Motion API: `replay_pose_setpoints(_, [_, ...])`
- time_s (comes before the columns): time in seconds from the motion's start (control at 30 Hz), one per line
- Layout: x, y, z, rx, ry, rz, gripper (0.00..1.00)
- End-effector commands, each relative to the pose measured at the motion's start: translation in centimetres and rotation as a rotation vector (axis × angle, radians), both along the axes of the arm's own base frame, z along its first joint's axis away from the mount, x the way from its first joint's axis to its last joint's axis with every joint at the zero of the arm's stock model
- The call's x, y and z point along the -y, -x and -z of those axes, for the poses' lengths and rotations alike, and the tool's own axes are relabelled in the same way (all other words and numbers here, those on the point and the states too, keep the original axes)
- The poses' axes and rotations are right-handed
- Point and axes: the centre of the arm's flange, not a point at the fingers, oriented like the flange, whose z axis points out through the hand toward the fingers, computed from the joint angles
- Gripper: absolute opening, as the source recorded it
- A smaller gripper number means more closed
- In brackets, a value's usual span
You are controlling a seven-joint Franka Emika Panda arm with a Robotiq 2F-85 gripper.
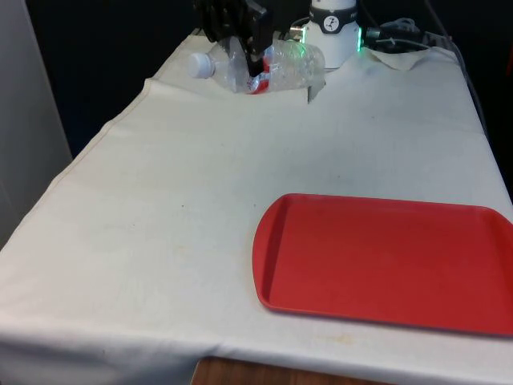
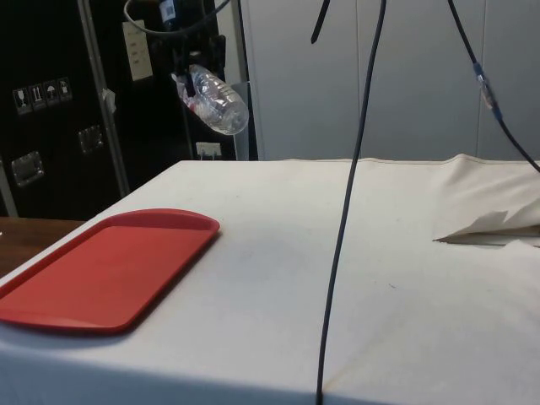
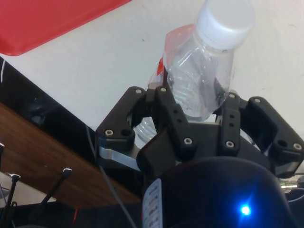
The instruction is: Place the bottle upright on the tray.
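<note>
A clear plastic bottle [image 1: 284, 64] with a white cap [image 1: 199, 66] and a red label hangs in the air above the table's near half, lying roughly sideways with the cap toward the front view's left. My black gripper [image 1: 255, 68] is shut on the bottle's body. From the side, the bottle [image 2: 219, 105] hangs high over the cloth, tilted, beyond the tray's far end, under the gripper [image 2: 192, 89]. Seen from the wrist, the fingers [image 3: 173, 118] clamp the bottle [image 3: 202, 76] below its neck. The red tray [image 1: 385, 261] lies empty near the front right; it is also visible in the side [image 2: 101, 270] and wrist [image 3: 47, 19] views.
White cloth covers the table and is rumpled into a fold [image 2: 489, 228] near the robot's base [image 1: 333, 32]. A black cable [image 2: 342, 219] hangs down across the side view. The table's wooden edge [image 3: 52, 156] shows at the bottom of the front view.
</note>
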Motion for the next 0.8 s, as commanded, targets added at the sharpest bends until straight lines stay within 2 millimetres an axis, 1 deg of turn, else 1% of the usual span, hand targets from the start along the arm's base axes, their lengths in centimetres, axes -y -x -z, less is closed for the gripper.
replay_pose_setpoints(0.0, [0.2,0.7,-0.5,0.018,0.006,0.000,0.35])
replay_pose_setpoints(0.1, [0.2,0.7,-0.5,0.021,0.007,0.001,0.35])
replay_pose_setpoints(0.13, [-0.1,0.0,0.0,0.003,0.001,-0.001,0.35])
replay_pose_setpoints(0.17, [0.2,0.6,-0.5,0.020,0.008,0.000,0.35])
replay_pose_setpoints(0.43, [0.0,0.1,0.1,-0.004,0.002,-0.001,0.35])
replay_pose_setpoints(0.57, [0.0,0.2,-0.1,0.000,0.002,-0.002,0.35])
replay_pose_setpoints(0.67, [0.2,0.5,-0.8,0.001,0.002,-0.001,0.35])
replay_pose_setpoints(0.7, [0.2,0.7,-1.3,0.001,0.000,-0.001,0.35])
replay_pose_setpoints(0.73, [0.2,0.3,-0.6,-0.007,-0.002,-0.002,0.35])
replay_pose_setpoints(0.77, [0.3,0.9,-1.6,0.001,-0.001,0.000,0.35])
